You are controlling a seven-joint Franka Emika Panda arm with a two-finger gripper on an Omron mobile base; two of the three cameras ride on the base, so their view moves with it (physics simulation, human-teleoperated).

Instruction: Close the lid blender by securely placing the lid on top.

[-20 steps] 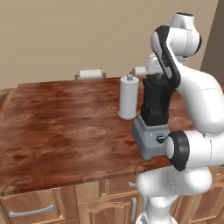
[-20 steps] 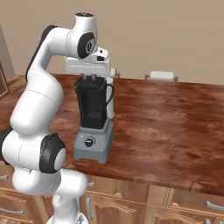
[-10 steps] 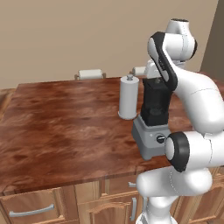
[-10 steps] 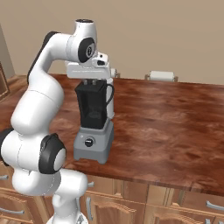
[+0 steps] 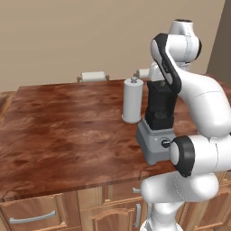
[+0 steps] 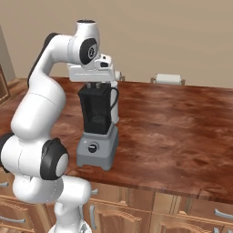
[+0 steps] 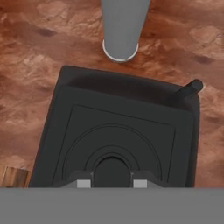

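As I look down along the tool (image 7: 108, 183), its two fingertips (image 7: 78, 182) stand a narrow gap apart, just above the lid (image 7: 114, 138), and I cannot tell whether they grip it. The lid sits flat across the top of the blender (image 6: 96, 131), covering the jar's rim. In the right base view the tool (image 6: 94, 83) hangs directly over the jar. The blender stands near the front edge of the wooden table (image 5: 63, 131), with a white cylinder (image 5: 132, 100) just beside it, behind the jar.
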